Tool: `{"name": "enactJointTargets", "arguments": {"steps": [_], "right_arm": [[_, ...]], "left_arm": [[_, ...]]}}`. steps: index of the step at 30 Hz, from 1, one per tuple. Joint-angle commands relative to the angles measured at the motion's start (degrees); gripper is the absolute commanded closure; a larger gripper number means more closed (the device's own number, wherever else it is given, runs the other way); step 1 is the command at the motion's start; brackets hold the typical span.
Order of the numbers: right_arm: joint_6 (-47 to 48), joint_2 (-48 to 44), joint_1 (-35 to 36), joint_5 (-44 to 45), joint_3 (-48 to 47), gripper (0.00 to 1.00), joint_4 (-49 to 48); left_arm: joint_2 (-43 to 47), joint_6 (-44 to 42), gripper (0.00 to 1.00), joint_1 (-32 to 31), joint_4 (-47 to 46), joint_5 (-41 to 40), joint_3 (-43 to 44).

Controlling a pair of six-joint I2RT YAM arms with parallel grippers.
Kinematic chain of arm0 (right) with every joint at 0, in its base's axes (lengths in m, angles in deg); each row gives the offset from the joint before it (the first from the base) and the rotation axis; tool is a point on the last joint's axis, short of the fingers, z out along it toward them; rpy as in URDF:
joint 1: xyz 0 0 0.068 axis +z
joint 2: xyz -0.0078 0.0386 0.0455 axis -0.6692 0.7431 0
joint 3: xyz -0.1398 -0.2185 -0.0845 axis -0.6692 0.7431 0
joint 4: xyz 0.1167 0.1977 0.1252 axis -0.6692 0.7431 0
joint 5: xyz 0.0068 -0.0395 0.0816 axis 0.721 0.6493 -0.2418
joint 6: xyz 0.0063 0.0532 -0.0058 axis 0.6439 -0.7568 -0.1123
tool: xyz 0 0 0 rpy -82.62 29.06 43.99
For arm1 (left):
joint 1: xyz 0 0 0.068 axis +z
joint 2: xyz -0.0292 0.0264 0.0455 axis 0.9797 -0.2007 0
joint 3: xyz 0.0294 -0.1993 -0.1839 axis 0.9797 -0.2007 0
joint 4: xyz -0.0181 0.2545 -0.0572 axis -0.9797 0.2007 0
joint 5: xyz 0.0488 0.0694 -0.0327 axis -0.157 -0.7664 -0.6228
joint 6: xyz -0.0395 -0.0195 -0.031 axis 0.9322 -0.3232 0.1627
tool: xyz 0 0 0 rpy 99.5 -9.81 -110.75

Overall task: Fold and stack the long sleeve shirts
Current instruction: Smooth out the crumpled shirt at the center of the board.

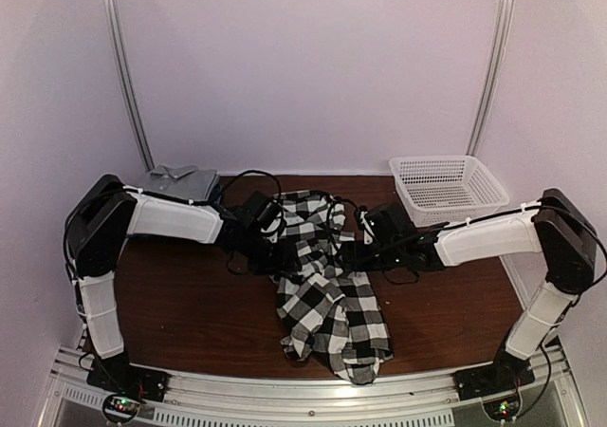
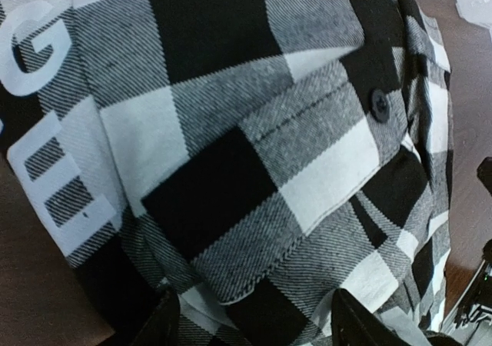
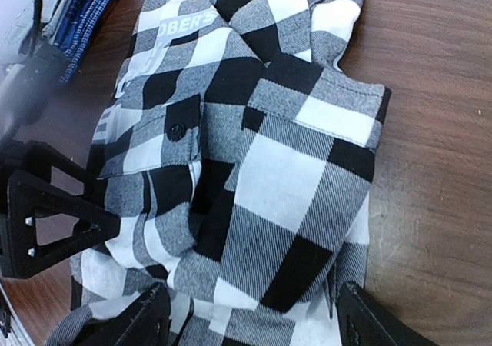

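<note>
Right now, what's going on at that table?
Both arms are working on the plaid shirt, which lies bunched along the middle of the table and is not yet neatly folded. The left arm and right arm reach in from either side, jaws wide apart just over the cloth and not closed on it. A folded grey shirt sits at the far left, and the basket stands at the far right.

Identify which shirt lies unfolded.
The black-and-white plaid shirt, sprawled rumpled in the centre; the grey shirt, by contrast, sits neatly folded at the back left.
</note>
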Motion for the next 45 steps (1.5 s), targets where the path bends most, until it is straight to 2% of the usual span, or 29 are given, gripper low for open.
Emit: {"name": "enactJointTargets", "arguments": {"steps": [1, 12, 18, 20, 26, 32, 38, 45], "right_arm": [[2.2, 4.8, -0.9, 0.5, -5.4, 0.24, 0.1], [4.1, 12.2, -1.0, 6.6, -13.0, 0.24, 7.9], [4.7, 15.0, -1.0, 5.6, -14.5, 0.32, 8.8], [4.9, 15.6, -1.0, 5.4, -15.1, 0.36, 8.9], [5.0, 15.3, -1.1, 6.8, -16.7, 0.61, 10.3], [5.8, 13.7, -1.9, 9.1, -18.4, 0.99, 12.6], [8.4, 9.6, -4.8, 12.6, -21.3, 1.00, 16.5], [12.9, 4.9, -15.3, 14.8, -27.2, 1.00, 20.6]], "left_arm": [[1.3, 2.4, 0.37, 0.3, -5.3, -2.5, -0.1], [0.2, -0.3, 0.84, 0.3, -6.5, -0.1, 2.7], [1.6, -1.4, 0.99, 0.3, -4.2, -2.5, 4.5], [3.4, -1.7, 1.00, 0.3, -3.0, -5.0, 4.8], [10.5, -3.0, 1.00, 1.0, 3.1, -14.4, 5.4], [18.7, -4.3, 1.00, 5.3, 7.4, -19.1, 3.8], [26.0, -7.1, 1.00, 14.3, 11.4, -19.5, 2.7], [29.9, -12.2, 1.00, 26.9, 15.9, -17.9, 7.6]]}}
